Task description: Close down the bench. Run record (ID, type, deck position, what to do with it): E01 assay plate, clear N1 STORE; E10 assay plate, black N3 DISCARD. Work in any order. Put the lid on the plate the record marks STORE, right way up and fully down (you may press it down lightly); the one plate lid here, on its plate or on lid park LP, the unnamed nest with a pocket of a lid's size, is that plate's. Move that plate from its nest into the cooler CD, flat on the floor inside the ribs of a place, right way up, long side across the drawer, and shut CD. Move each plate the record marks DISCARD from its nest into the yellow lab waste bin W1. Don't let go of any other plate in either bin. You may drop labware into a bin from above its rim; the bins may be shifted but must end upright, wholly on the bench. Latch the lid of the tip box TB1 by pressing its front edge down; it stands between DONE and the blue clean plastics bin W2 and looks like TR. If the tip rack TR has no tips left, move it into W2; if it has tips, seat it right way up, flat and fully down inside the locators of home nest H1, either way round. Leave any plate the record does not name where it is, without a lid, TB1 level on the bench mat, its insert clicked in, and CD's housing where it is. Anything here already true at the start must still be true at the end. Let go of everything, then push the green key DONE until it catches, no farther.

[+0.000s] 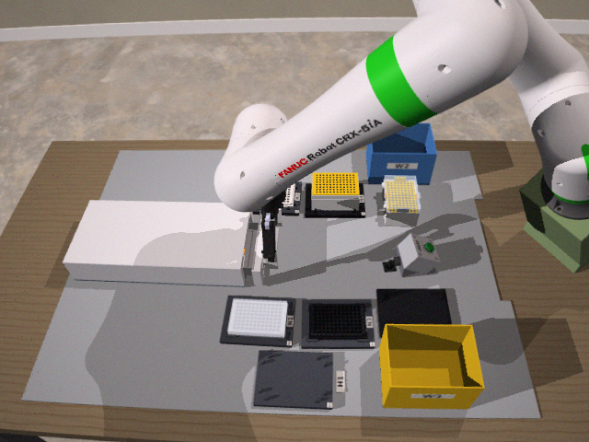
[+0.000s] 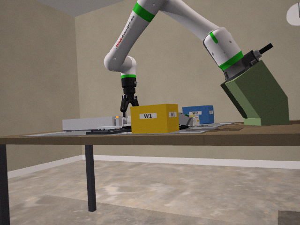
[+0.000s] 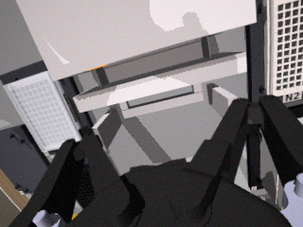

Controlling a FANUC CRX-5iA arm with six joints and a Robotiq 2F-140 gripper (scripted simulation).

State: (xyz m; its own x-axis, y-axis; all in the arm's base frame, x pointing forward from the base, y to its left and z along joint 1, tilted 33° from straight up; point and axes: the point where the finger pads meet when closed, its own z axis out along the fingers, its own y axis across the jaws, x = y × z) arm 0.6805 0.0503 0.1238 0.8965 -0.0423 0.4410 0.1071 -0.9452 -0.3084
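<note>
My gripper [image 1: 269,239] is open and empty. It hangs just above the handle [image 3: 158,92] on the front of the white cooler CD [image 1: 155,241], with a finger on each side in the wrist view [image 3: 166,156]. The drawer front [image 1: 248,252] stands close to the housing. The clear plate [image 1: 258,318] lies in nest N1 and the black plate [image 1: 338,320] in N3. The lid park [image 1: 412,307] is a dark pocket; I cannot tell whether a lid lies in it. The orange-topped rack TR [image 1: 334,186] sits on a nest, and tip box TB1 [image 1: 400,194] stands beside it.
Yellow bin W1 [image 1: 430,365] stands at the front right and blue bin W2 [image 1: 401,153] at the back. The green DONE key [image 1: 429,247] sits on a grey block. Home nest H1 [image 1: 293,378] is bare. A white plate [image 1: 291,194] in N2 is partly hidden by the arm.
</note>
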